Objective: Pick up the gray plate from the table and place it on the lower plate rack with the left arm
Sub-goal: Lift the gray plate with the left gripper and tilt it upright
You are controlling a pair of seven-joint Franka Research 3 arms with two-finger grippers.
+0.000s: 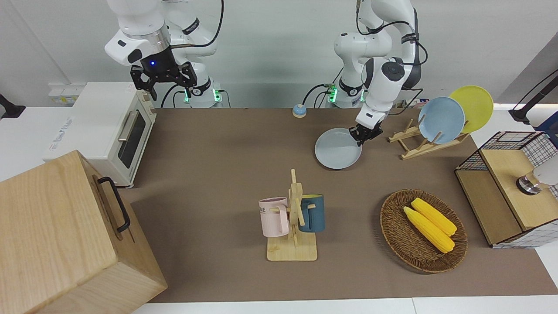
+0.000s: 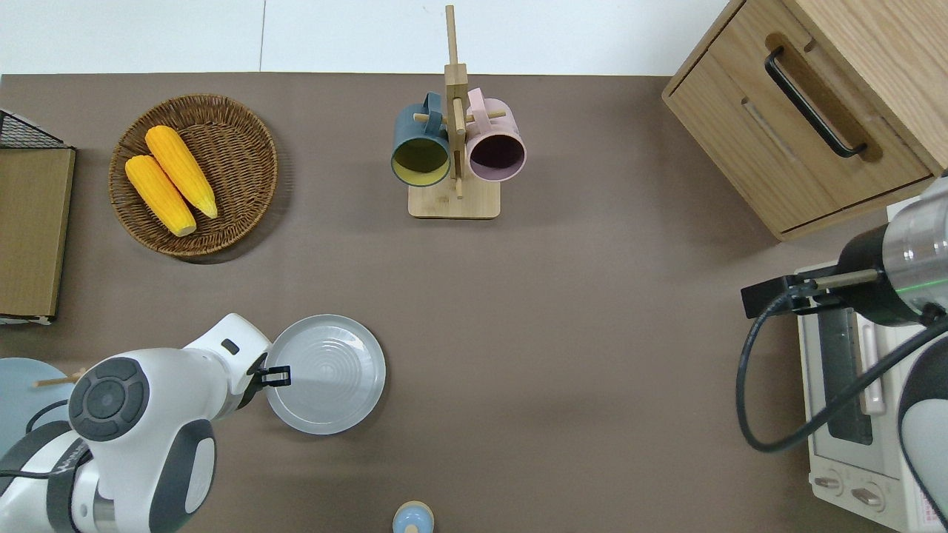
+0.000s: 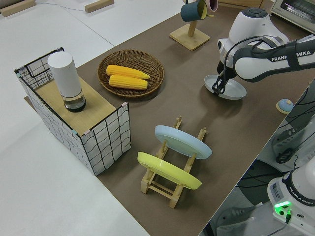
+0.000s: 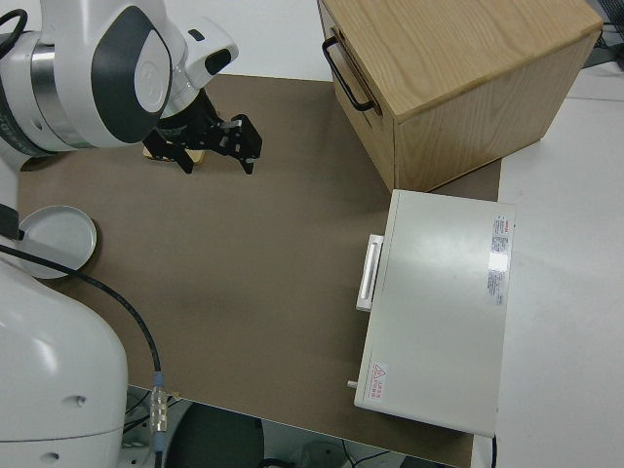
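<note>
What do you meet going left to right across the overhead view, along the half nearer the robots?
Sky-blue plate → left gripper → gray plate, held at its rim → small blue bell → right gripper → white toaster oven.

Corn (image 1: 429, 224) in wicker basket (image 1: 399, 244)

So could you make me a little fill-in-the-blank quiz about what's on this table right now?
1. The left gripper is clamped on the rim of the round pale ____ plate.
2. The round woven wicker basket holds two yellow ____.
3. On the slanted light-wood plate rack stand a sky-blue plate and a ____ plate.
4. The wooden mug stand carries a dark blue mug and a ____ mug.

Missing words: gray; corn cobs; yellow; pink
</note>
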